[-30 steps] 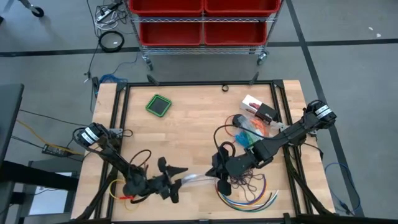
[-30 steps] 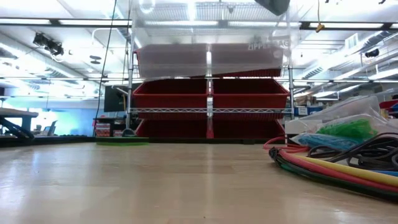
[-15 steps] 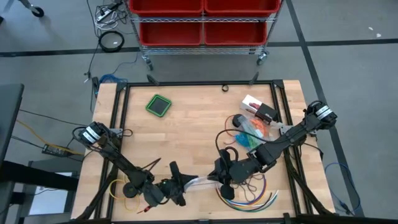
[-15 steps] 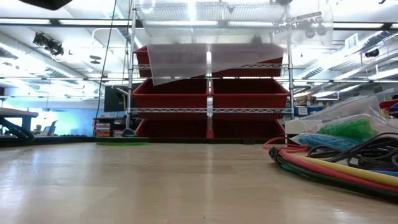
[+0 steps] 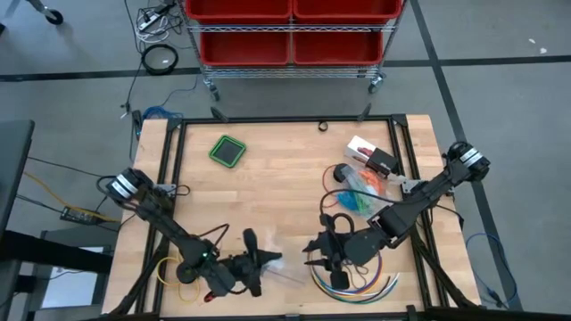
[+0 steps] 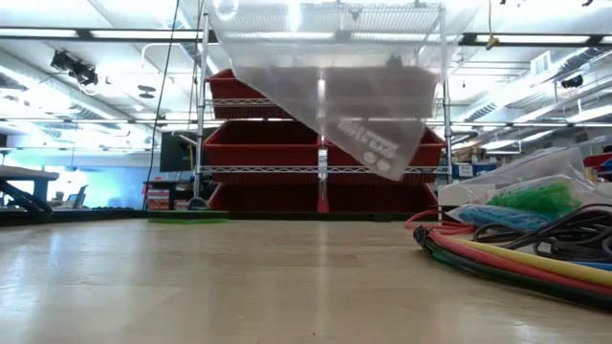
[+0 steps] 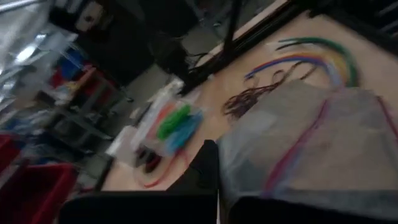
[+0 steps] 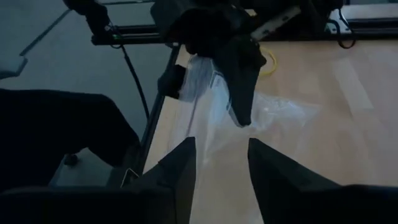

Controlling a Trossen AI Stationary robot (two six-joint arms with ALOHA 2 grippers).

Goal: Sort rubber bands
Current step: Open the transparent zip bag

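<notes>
Left pincer (image 5: 252,261): clenched on the clear plastic bag (image 5: 284,264) — the bag is gripped at its edge, at the near middle of the desk (image 5: 268,178).
Clear plastic bag: seen hanging tilted in the low view (image 6: 335,86), one printed corner lowest; in the left wrist view it is spread right before the left pincer (image 7: 311,149), a red line crossing it.
Right pincer (image 5: 319,248): released — its two fingers (image 8: 180,168) are seen parted in the right wrist view, nothing between them; it is held just beside the bag, facing the left pincer (image 8: 239,68).
Rubber bands: blue, green and orange bunches (image 5: 359,193) are found beyond the right pincer, toward the desk's far right side, well apart from the left pincer; the same bunches are seen in the left wrist view (image 7: 174,121) and at the low view's right edge (image 6: 535,203).
Dark rubber bands (image 5: 352,259): a loose tangle is seen beside the right pincer, on its outer side; whether any are touched cannot be told.
Multicoloured cables (image 5: 357,283): curved on the desk just near-side of the right pincer.
Green square object (image 5: 227,150): lies far beyond the left pincer, toward the desk's far edge.
Red bins (image 5: 290,27): shelved on a rack behind the desk.
</notes>
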